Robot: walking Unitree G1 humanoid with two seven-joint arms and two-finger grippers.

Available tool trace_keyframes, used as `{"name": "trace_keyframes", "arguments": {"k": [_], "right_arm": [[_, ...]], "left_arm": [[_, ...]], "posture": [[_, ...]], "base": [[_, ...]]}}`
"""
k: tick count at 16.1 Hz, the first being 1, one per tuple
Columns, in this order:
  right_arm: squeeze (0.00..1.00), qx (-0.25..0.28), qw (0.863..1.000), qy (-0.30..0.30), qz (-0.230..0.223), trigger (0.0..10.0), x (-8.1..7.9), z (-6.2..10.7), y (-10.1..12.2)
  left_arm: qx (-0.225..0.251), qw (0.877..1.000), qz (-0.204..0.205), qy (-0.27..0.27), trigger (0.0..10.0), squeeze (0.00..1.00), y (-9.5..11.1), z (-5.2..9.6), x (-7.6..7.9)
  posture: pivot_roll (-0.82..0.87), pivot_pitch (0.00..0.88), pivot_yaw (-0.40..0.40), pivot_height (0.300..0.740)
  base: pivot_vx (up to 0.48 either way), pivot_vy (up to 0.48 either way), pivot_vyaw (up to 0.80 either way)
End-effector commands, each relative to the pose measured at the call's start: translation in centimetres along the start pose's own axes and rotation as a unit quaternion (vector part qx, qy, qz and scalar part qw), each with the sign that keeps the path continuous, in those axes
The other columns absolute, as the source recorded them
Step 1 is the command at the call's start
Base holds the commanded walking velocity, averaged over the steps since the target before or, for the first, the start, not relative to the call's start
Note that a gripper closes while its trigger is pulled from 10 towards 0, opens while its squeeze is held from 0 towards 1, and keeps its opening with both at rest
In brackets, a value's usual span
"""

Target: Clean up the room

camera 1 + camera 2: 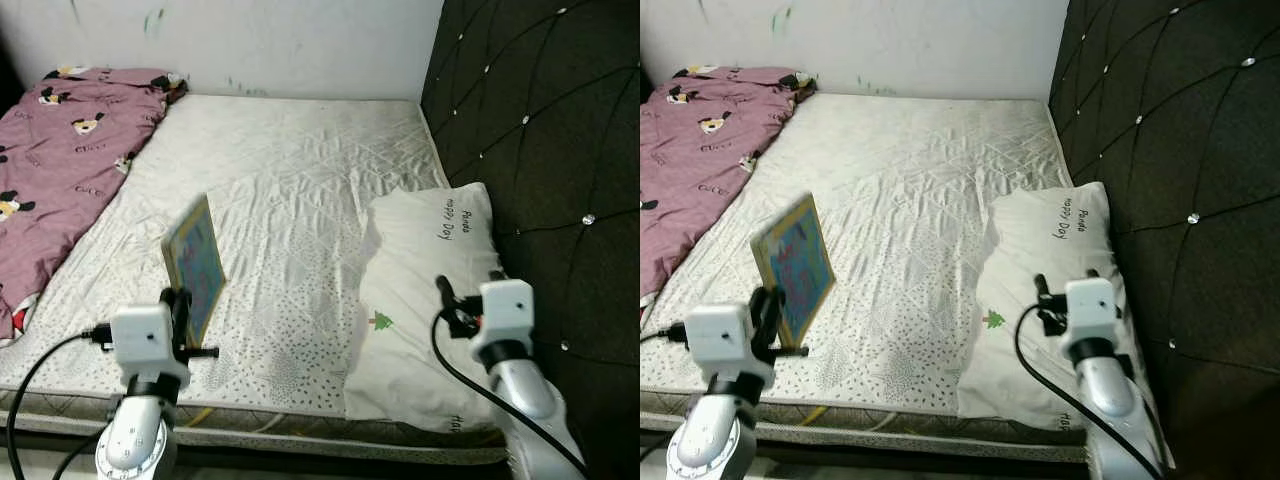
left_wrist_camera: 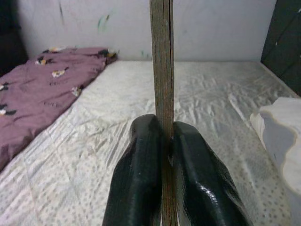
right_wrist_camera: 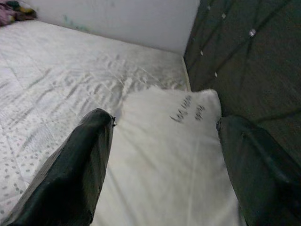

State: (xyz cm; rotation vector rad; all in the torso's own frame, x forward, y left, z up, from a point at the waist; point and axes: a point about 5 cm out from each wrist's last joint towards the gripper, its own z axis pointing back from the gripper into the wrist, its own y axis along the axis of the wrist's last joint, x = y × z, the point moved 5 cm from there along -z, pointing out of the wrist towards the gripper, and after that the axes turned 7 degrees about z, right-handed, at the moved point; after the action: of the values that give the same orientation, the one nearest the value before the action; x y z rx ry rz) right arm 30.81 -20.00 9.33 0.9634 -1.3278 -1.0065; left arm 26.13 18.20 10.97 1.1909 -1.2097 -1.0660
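over bed, left pincer clamping book upright

the left arm rises from seven o'clock, its left gripper raised, both black fingers pinched tight on a thin board held on edge. the right arm rises from five o'clock; its right gripper has its fingers spread wide apart, holding nothing.
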Motion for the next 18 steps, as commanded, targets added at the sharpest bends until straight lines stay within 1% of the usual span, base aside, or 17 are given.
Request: {"name": "trace_keyframes", "arguments": {"k": [1, 3, 5, 6, 8, 10, 13, 16, 18], "right_arm": [[0.00, -0.003, 1.000, -0.008, -0.007, 10.0, 0.7, 0.5, -0.1], [0.00, -0.009, 1.000, -0.008, -0.013, 10.0, 0.6, 0.7, -0.3], [0.00, -0.013, 1.000, 0.022, -0.015, 10.0, -0.9, 1.8, -0.4], [0.00, -0.017, 0.999, 0.030, -0.018, 10.0, -1.2, 2.3, -0.6], [0.00, -0.021, 0.999, 0.023, -0.026, 10.0, -1.0, 2.3, -0.7], [0.00, -0.009, 0.999, 0.027, -0.033, 10.0, -1.2, 1.9, 0.0], [0.00, -0.001, 0.999, 0.029, -0.042, 10.0, -1.8, 1.3, 0.7], [0.00, -0.004, 0.998, 0.032, -0.058, 10.0, -2.2, 1.2, 0.8], [0.00, -0.005, 0.998, 0.032, -0.060, 10.0, -2.2, 1.3, 0.8]], "left_arm": [[0.019, 1.000, -0.006, 0.003, 10.0, 0.00, 1.1, -0.1, -0.2], [0.016, 1.000, -0.006, 0.001, 10.0, 0.00, 1.1, -0.2, -0.1], [0.014, 1.000, -0.003, -0.003, 10.0, 0.00, 1.1, -0.4, 0.1], [0.010, 1.000, -0.002, -0.005, 10.0, 0.00, 0.9, -0.4, 0.1], [0.005, 1.000, -0.002, -0.005, 10.0, 0.00, 0.6, -0.4, 0.1], [0.005, 1.000, 0.000, -0.006, 10.0, 0.00, 0.7, -0.6, 0.3], [0.011, 1.000, 0.007, -0.011, 10.0, 0.00, 1.0, -1.1, 0.7], [0.013, 1.000, 0.017, -0.016, 10.0, 0.00, 1.2, -1.3, 1.1], [0.012, 1.000, 0.020, -0.015, 10.0, 0.00, 1.1, -1.3, 1.1]], "posture": [[0.05, 0.047, 0.025, 0.740], [0.05, 0.042, 0.028, 0.740], [0.04, 0.035, 0.040, 0.740], [0.04, 0.034, 0.041, 0.740], [0.04, 0.036, 0.042, 0.740], [0.03, 0.041, 0.045, 0.740], [0.04, 0.048, 0.038, 0.740], [0.04, 0.057, 0.034, 0.740], [0.03, 0.057, 0.033, 0.740]], "base": [[0.000, 0.000, 0.00], [0.000, 0.000, -0.80], [0.000, 0.000, -0.80], [0.000, 0.000, -0.80], [0.000, 0.000, -0.80], [0.000, 0.000, -0.80], [0.000, 0.000, 0.00], [0.000, 0.000, 0.00], [0.000, 0.000, 0.00]]}}
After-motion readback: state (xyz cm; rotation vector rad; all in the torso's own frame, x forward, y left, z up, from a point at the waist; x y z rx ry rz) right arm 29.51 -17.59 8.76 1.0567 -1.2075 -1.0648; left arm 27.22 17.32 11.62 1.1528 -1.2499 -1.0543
